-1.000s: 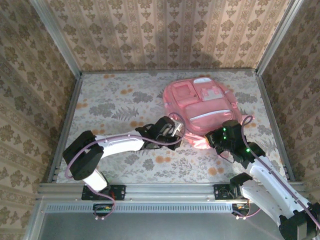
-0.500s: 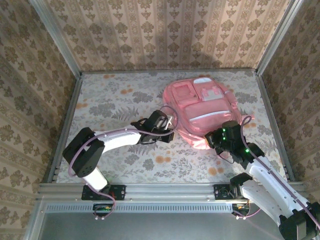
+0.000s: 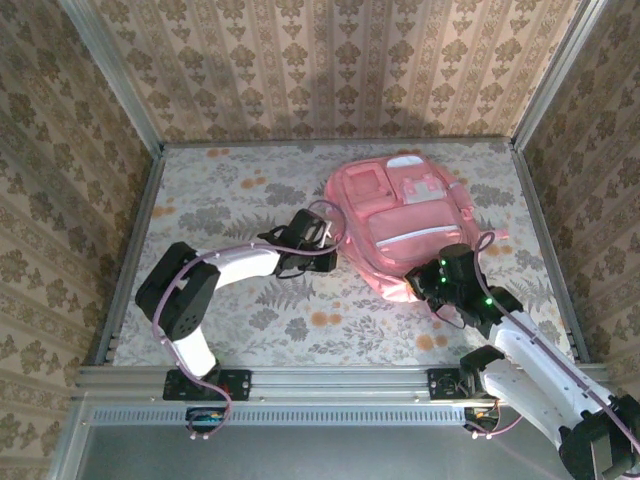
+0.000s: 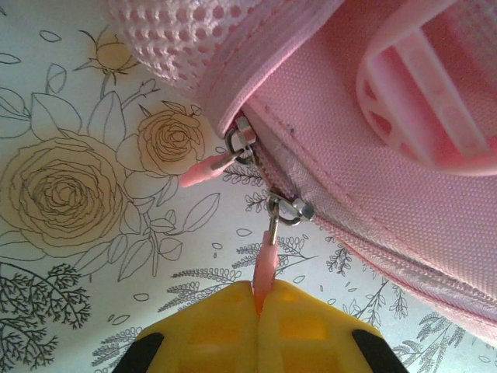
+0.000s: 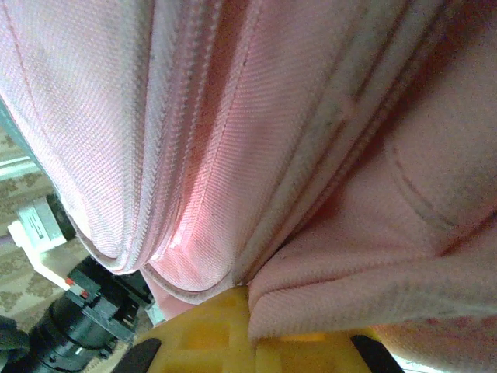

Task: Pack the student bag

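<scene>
Stretched low across the table [image 3: 220, 200], the left gripper [image 4: 256, 299] pinches a pink zipper pull [image 4: 266, 260] on the student bag [image 3: 400, 215]; the right gripper [image 5: 250, 311] clamps its near edge.

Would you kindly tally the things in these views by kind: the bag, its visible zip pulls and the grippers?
student bag: 1
zip pulls: 2 (held zip pull, free zip pull)
grippers: 2 (left gripper, right gripper)
total: 5
</scene>
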`<state>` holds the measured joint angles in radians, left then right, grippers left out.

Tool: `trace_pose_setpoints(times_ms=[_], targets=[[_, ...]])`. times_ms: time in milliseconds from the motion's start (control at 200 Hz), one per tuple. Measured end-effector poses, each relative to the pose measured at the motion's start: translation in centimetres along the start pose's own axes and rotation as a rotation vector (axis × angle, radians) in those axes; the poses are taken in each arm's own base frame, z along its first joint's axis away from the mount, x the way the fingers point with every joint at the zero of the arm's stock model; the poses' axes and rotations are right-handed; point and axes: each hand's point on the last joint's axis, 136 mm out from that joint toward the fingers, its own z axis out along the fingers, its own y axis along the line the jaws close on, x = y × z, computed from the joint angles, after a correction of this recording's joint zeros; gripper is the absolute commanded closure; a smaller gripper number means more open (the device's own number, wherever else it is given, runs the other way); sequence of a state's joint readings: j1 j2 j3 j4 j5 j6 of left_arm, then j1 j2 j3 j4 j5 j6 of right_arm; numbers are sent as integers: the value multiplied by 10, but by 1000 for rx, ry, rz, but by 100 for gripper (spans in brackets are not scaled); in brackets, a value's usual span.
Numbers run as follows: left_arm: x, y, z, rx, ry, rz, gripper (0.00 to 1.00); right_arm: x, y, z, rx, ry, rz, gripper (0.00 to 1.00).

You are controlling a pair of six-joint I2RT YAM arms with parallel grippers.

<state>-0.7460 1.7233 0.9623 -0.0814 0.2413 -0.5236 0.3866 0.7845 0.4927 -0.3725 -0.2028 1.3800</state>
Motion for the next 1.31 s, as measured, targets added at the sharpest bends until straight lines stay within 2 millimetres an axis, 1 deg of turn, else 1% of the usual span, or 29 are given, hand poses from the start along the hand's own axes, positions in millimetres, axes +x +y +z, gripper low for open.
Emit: trace_pose_setpoints(times_ms=[60,120,190,260,295,360,425,485,515,580,630,690,735,815,935,1130,1305], targets=[[0,3,0,2,-2,-15,68,3,0,3,7,11,-19,100],[5,9,-2,-6,6,-36,56,6,-2,7,21,24,-37,100],[13,17,-7,-18,14,-61,48,10,-4,11,35,37,-62,100],[19,19,-22,-25,9,-71,44,15,-7,17,51,55,-95,100],[19,17,-33,-25,-3,-70,41,17,-8,19,59,64,-113,100],[14,11,-61,-17,-51,-65,37,21,-10,26,74,82,-141,100],[1,5,-96,-6,-135,-63,34,27,-11,33,89,102,-168,100],[-12,4,-129,0,-225,-70,32,34,-11,41,106,125,-197,100],[-18,6,-147,-1,-272,-78,32,38,-9,45,115,140,-213,100],[-25,14,-177,-12,-349,-103,31,47,-1,55,125,166,-252,100],[-27,21,-194,-25,-389,-122,31,56,8,63,123,188,-283,100],[-25,29,-207,-42,-412,-144,31,68,18,74,118,213,-317,100],[-23,35,-213,-57,-418,-161,31,77,26,82,111,231,-337,100],[-19,47,-221,-80,-428,-194,31,90,32,93,103,256,-362,100],[-13,60,-227,-106,-430,-235,31,105,35,93,87,276,-392,100],[-11,64,-231,-101,-429,-254,31,135,33,89,84,303,-428,100],[-8,61,-233,-87,-424,-250,31,160,33,85,68,300,-409,100]])
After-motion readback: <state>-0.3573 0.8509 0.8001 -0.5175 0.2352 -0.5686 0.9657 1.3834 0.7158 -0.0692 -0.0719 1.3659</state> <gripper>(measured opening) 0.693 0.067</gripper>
